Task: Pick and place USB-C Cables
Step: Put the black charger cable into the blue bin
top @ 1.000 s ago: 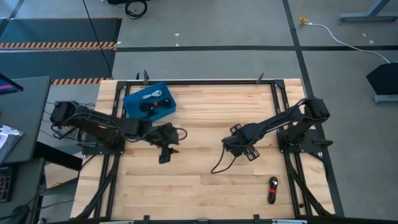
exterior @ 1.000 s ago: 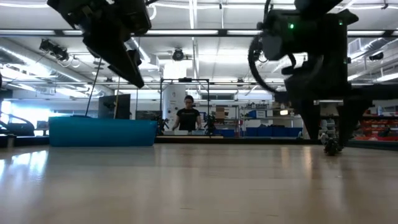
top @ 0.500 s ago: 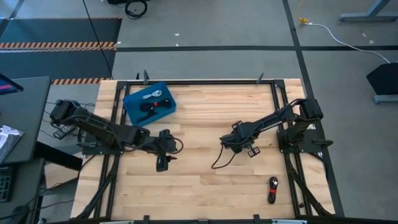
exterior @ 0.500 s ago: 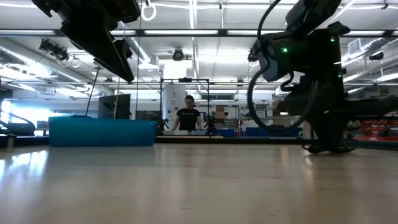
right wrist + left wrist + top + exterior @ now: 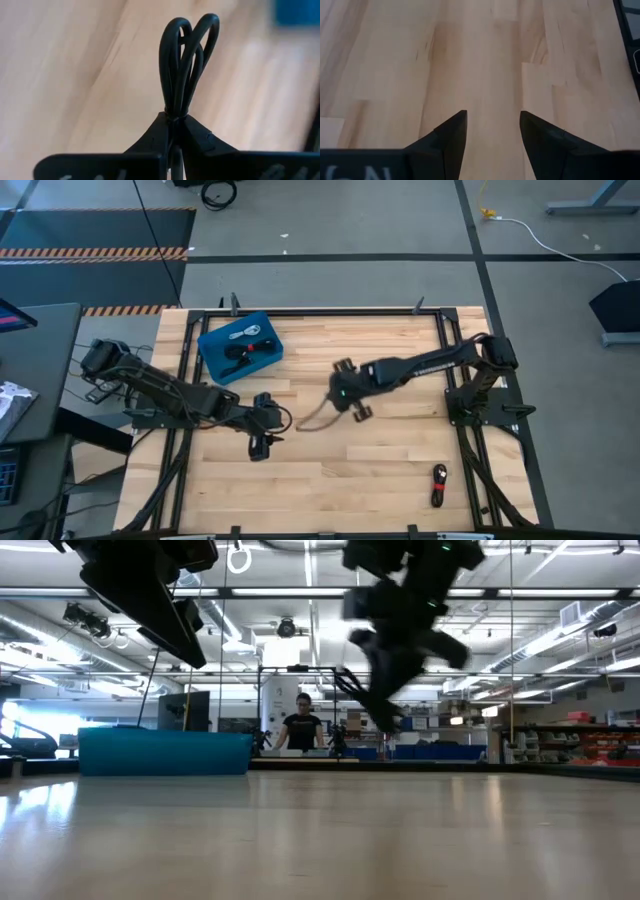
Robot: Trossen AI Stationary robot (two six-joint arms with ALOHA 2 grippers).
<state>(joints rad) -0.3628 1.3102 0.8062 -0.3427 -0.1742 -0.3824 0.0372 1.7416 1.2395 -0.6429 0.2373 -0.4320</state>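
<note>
A black coiled USB-C cable (image 5: 186,60) is in my right gripper (image 5: 172,116), which is shut on it above the middle of the table (image 5: 340,394). A blue bin (image 5: 213,340) at the far left holds a whitish cable (image 5: 243,332) and a black one (image 5: 238,356). A black-and-red cable (image 5: 438,483) lies on the wood near the front right. My left gripper (image 5: 259,448) hovers open over bare wood left of centre, with nothing between its fingers (image 5: 451,135). My right gripper pinches the black cable's coil between its two fingertips, at the bound waist of the coil (image 5: 173,111). The loops (image 5: 192,45) stick out past the fingertips. The cable is lifted clear of the table.
A black frame (image 5: 330,311) runs around the wooden table top. The arm bases stand at the left (image 5: 100,360) and right (image 5: 495,355) edges. A person (image 5: 301,726) stands far behind the table in the room.
My right gripper has risen from the table and swung toward the table's left and far edge, toward the blue bin, carrying the black cable lifted clear. My left gripper has shifted a little toward the near edge.
</note>
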